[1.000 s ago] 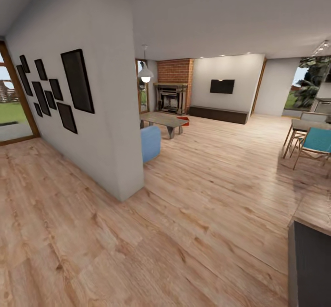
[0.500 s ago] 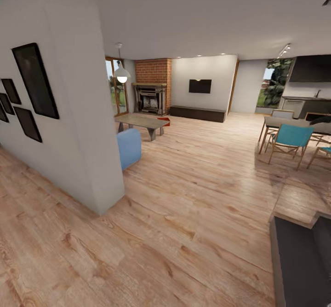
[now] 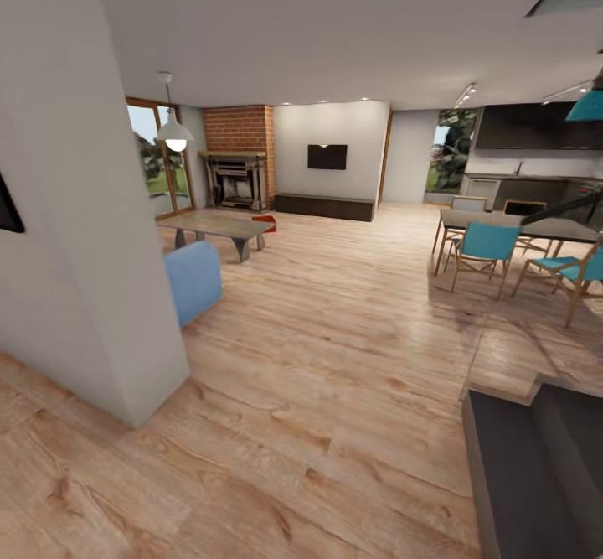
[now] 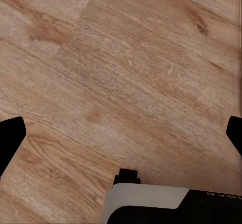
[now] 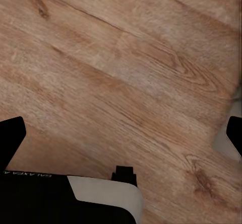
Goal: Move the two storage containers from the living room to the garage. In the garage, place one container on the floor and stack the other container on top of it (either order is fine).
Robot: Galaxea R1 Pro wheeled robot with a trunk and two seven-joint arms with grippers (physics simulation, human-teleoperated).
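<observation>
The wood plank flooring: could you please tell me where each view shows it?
Head view: the wood plank flooring covers the lower half, from white wall to dining chairs.
Left wrist view: it lies behind the open left gripper.
Right wrist view: it lies behind the open right gripper.
Shared landmark: the planks' knotty grain.

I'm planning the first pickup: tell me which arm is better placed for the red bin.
Neither yet, slightly the left. The red bin sits far off by the low table, left of centre. Both the left gripper and right gripper are open over bare wood floor.
</observation>
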